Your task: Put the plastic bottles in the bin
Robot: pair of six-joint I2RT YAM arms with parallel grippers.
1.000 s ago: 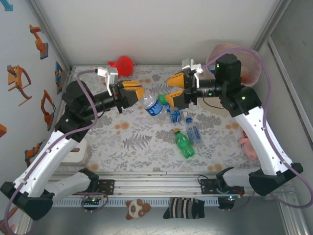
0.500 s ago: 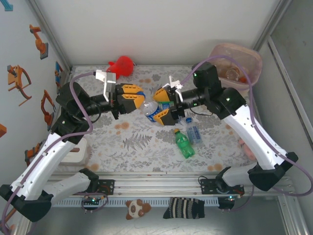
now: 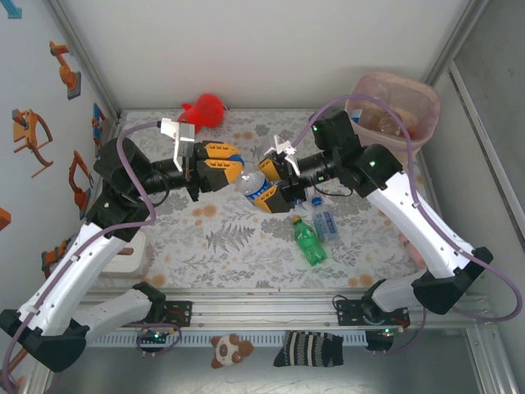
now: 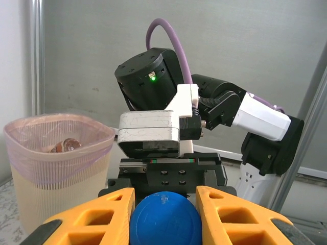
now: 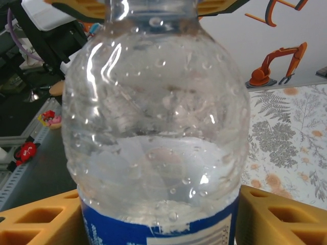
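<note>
Our left gripper point(image 3: 238, 168) clamps the bottle point(image 3: 253, 183) by its blue cap point(image 4: 163, 219) above the counter point(image 3: 230, 238). The bottle's long axis points toward our right gripper point(image 3: 265, 179), which straddles its body. Whether that one grips, we cannot tell. The bin point(image 3: 429, 103) stands beyond the right arm.

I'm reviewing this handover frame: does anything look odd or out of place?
Yes: the clear blue-labelled plastic bottle hangs above the table, its blue cap pinched by the left end effector, while the right end effector brackets its body.
</note>
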